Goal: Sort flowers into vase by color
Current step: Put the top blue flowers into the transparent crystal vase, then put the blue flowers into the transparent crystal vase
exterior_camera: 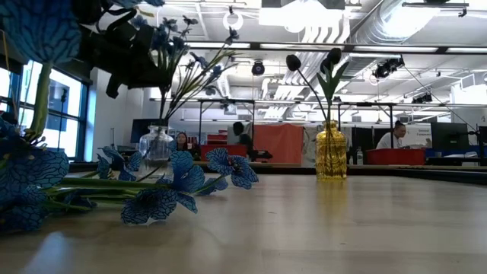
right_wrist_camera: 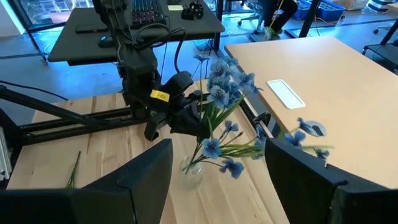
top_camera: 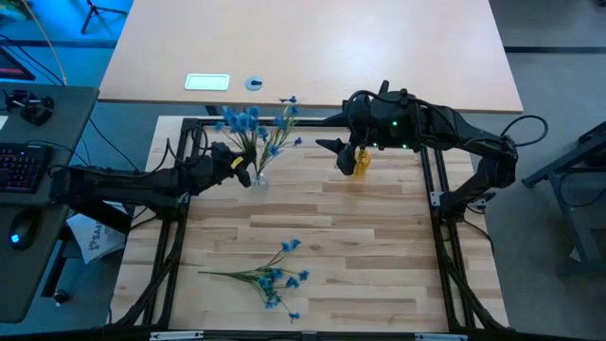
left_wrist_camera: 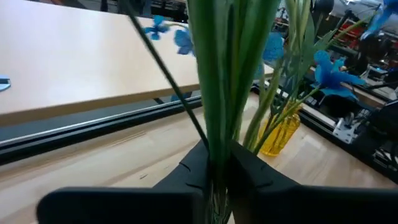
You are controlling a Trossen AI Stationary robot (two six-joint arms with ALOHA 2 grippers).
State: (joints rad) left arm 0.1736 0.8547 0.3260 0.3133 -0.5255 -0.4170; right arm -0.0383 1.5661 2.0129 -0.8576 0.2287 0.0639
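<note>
**Blue Sprig Held at the Clear Vase, Another Bunch Waiting on the Table**

Nearest the front edge of the table (top_camera: 379, 246), a loose bunch of blue flowers (top_camera: 270, 277) is seen lying flat, its long axis running across the table, the bare stem ends pointing toward the left arm's side and the blossoms toward the right. Such a sprig is judged light, springy and easily bent; the blossoms look soft and would be crushed or snagged if pinched, so the plain green stem, low down and clear of the leaves, is judged the best place for a hold.

Farther back, the left gripper (top_camera: 242, 174) is found at the clear vase (top_camera: 258, 180), its fingers closed on a bundle of green stems (left_wrist_camera: 219, 93), as shown in the left wrist view. These stems stand nearly upright, fanning up and away from the vase mouth, with the blue heads (top_camera: 241, 119) spread over the far edge of the table. The glass is judged fragile and easily tipped by a sideways pull on the stems.

Beside it, well apart, a yellow vase (top_camera: 361, 162) holds the dark buds (exterior_camera: 294, 62), upright on thin stems. The right gripper (top_camera: 341, 152) hovers well above this vase, its fingers spread wide and nothing held.
</note>
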